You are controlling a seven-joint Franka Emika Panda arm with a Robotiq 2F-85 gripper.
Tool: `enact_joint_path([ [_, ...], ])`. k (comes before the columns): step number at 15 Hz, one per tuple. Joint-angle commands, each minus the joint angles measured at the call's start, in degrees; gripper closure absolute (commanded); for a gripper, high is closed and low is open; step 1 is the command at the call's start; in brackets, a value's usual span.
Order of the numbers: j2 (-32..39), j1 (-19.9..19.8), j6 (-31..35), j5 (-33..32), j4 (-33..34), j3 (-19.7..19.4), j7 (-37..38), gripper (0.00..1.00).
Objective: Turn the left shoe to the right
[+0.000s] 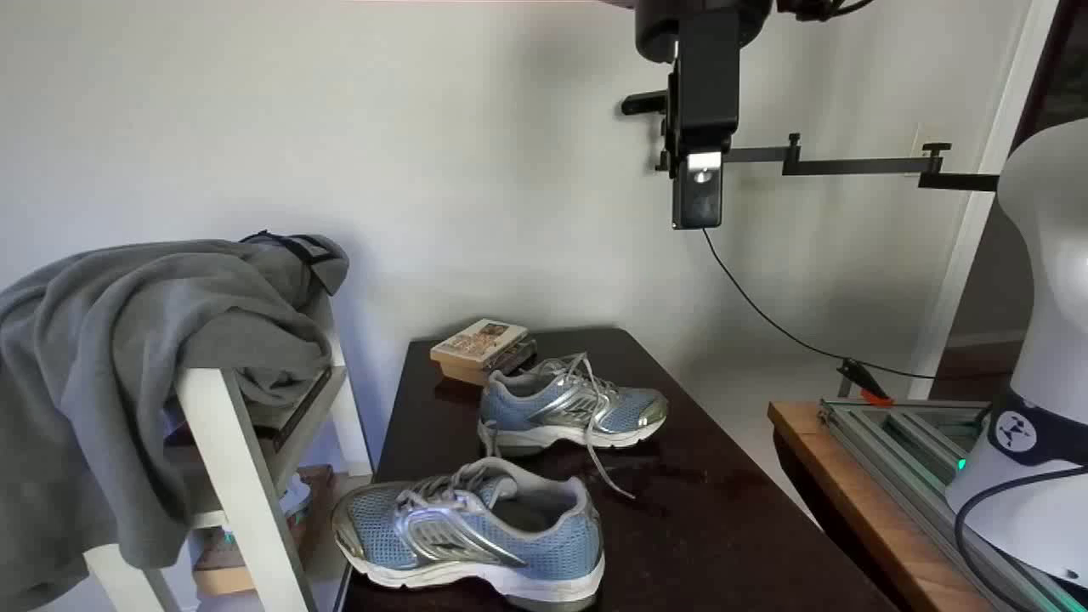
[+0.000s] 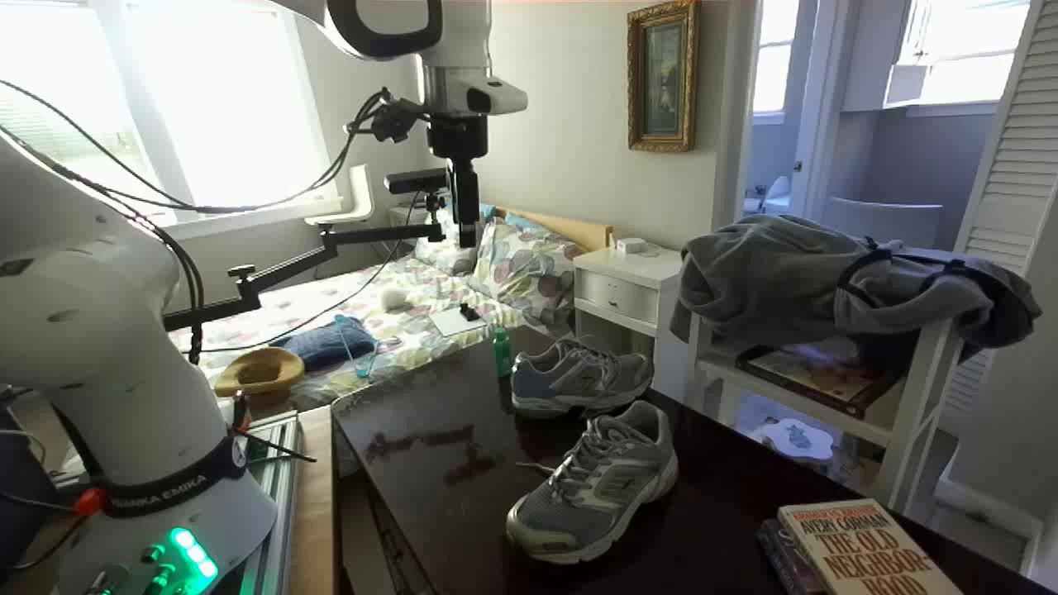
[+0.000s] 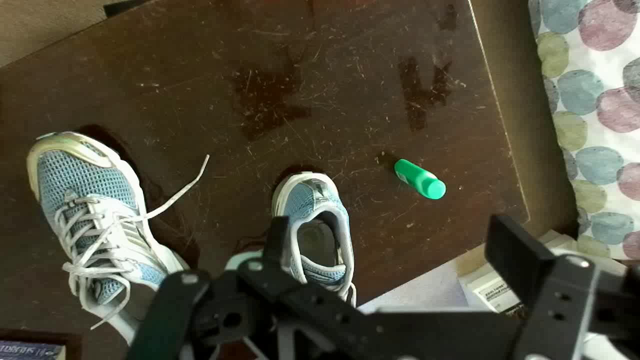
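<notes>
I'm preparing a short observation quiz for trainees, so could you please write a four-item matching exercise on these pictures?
1. Pair of blue and grey mesh shoes
2. Small green bottle
3. Crumpled grey cloth garment
4. Black two-fingered gripper

A. Draped over a white shelf frame
B. Open, holding nothing
C. Toes pointing different ways
D. Upright on the dark brown tabletop, apart from the shoes

Pairs: 1-C; 2-D; 3-A; 4-B

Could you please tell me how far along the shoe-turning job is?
Done: no turn can be confirmed; in an exterior view the near sneaker points roughly away from the robot base, the far sneaker toward it, and which is meant is unclear.
In hand: nothing; the fingers stand apart, high above the table.
Remaining: probably lowering, gripping and turning that shoe, unless it is already turned.
</notes>
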Motion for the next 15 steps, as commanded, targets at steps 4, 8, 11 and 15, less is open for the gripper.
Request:
enact_joint_path([
  [4,0.01,-0.41,-0.16,0.14,0.1,0.34,-0.15,0.0],
  [8,7.38,0.67,1.69,-4.64,3.7,0.62,-8.21,0.0],
  [11,15.25,1.66,5.26,-8.8,7.22,2.66,-11.53,0.0],
  [15,25.08,3.11,8.33,-17.14,12.47,5.27,-13.15,0.0],
])
